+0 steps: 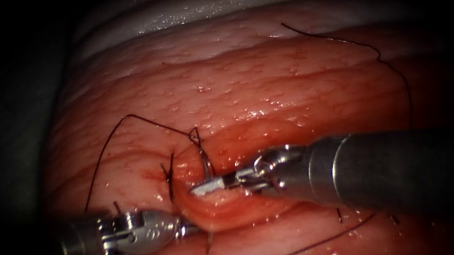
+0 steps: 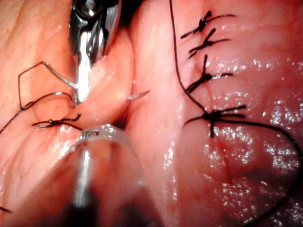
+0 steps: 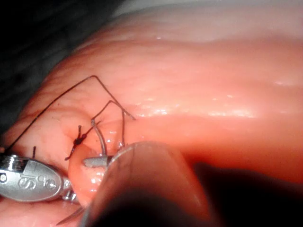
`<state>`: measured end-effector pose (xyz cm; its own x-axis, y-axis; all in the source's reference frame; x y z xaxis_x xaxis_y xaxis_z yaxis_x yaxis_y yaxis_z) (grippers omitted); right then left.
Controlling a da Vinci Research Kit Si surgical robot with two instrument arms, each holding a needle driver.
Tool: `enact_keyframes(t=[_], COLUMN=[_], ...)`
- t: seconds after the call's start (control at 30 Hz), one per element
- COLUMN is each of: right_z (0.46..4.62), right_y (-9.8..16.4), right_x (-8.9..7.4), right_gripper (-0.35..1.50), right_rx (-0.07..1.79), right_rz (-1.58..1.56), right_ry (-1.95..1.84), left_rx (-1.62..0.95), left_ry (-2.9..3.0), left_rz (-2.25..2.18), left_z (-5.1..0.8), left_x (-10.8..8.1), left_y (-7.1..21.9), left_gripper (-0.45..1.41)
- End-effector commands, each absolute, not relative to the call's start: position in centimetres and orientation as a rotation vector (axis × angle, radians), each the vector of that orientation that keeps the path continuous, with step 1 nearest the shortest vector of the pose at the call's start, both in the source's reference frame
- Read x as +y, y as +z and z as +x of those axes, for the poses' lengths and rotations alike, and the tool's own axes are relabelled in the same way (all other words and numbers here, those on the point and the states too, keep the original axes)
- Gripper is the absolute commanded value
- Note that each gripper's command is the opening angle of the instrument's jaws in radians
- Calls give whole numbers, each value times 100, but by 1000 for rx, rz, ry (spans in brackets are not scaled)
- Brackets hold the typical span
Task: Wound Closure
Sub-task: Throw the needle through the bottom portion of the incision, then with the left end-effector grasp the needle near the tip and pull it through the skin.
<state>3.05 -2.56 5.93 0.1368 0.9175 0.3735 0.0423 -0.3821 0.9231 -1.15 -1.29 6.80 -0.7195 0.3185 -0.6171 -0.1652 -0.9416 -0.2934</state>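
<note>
Right tool: your right needle driver (image 1: 210, 186) comes in from the right, and its jaws are closed on the curved needle (image 1: 206, 165) well below the end where the thread joins.
Right tool, other views: you see the same grip in the left wrist view, where the right needle driver (image 2: 83, 82) clamps the needle (image 2: 61, 78), and in the right wrist view (image 3: 94, 161), where the needle (image 3: 98, 137) arches up from the jaw tips.
Left tool: your left needle driver (image 1: 184, 229) lies low on the left with its tip pressed against the raised fold of tissue (image 1: 268, 95); you cannot tell whether its jaws are parted or holding anything. The right wrist view shows its body (image 3: 33, 179) just beside that fold.
Needle: it runs from your right jaws into the lip of the cut, so it is in the tissue; its point (image 2: 138, 96) pokes out on the far side of the fold, just beyond your left tool's tip, also seen in the endoscope view (image 1: 209, 241).
Thread: the dark suture thread (image 1: 111, 136) leaves the needle's end above your right jaws, loops left over the tissue, and drops toward your left tool.
Knots: one tied stitch (image 1: 168, 175) sits between your two tools; the left wrist view shows four more stitches (image 2: 208, 78) well away from your jaws.
</note>
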Motion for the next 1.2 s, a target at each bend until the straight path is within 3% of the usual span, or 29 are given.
enact_keyframes(t=[0.03, 0.13, 0.2, 0.23, 0.27, 0.63, 0.77, 1.2], right_z=[312, 309, 306, 305, 301, 248, 231, 214], right_y=[597, 600, 606, 609, 613, 652, 665, 677], right_x=[-253, -239, -224, -217, -209, -152, -140, -138], right_gripper=[-35, -35, 52, 79, 93, 105, 103, 95], right_rx=[968, 1078, 1197, 1228, 1253, 1290, 1285, 1282], right_rz=[1600, 1585, 1496, 1441, 1376, 1206, 1182, 1164], right_ry=[1360, 1432, 1444, 1454, 1459, 1476, 1492, 1499], left_rx=[-318, -318, -324, -317, -300, -41, 40, 34], left_ry=[2674, 2673, 2667, 2654, 2659, 2617, 2599, 2591], left_rz=[-1019, -1018, -1036, -1060, -1098, -1393, -1470, -1602], left_z=[-120, -121, -120, -120, -119, -106, -109, -141], left_x=[-130, -131, -133, -135, -136, -120, -106, -92], left_y=[685, 683, 680, 677, 674, 650, 642, 648], left_gripper=[-23, -23, -23, -23, -23, -8, 10, 31])
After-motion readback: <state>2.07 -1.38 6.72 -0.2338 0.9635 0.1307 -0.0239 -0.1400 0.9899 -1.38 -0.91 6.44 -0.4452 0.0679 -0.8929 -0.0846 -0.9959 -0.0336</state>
